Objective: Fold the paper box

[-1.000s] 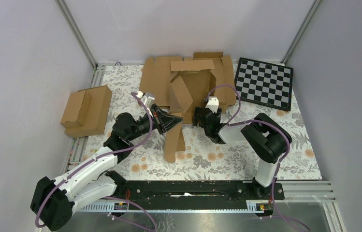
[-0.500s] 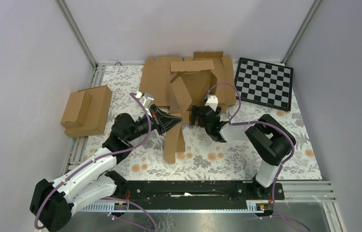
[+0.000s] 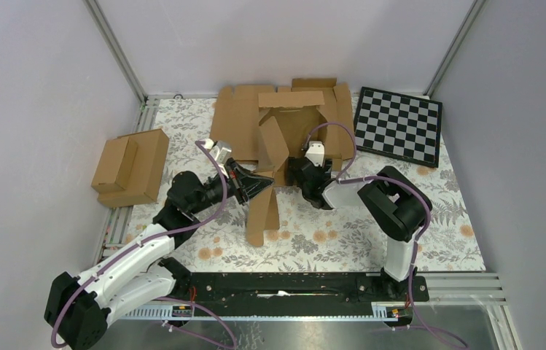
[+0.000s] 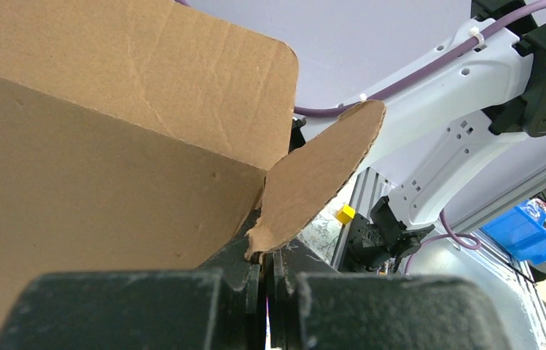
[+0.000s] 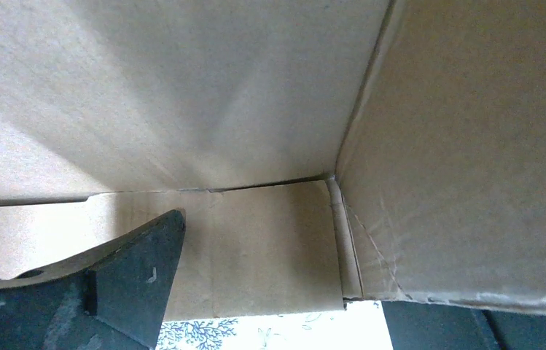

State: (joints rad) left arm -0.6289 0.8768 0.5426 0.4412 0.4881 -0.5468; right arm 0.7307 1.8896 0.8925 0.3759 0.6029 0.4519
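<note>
The paper box point(image 3: 293, 130) is half-formed brown cardboard in the middle of the table, with side walls raised and a long flap point(image 3: 263, 211) hanging toward the near side. My left gripper point(image 3: 261, 182) is shut on a torn edge of the box's flap, seen close in the left wrist view point(image 4: 264, 251). My right gripper point(image 3: 300, 173) is open at the box's near right corner. In the right wrist view the gripper point(image 5: 284, 270) has its fingers wide apart, with the box's inner corner point(image 5: 332, 179) and floor panel filling the space ahead.
A wider flat cardboard blank point(image 3: 233, 120) lies under and behind the box. Two joined ready-made brown boxes point(image 3: 131, 168) sit at the left edge. A checkerboard point(image 3: 399, 125) lies at the back right. The floral table cover point(image 3: 342, 233) spreads across the near side.
My right gripper has stayed in about the same place, up against the box's near right corner. My left gripper still holds the flap in about the same place.
</note>
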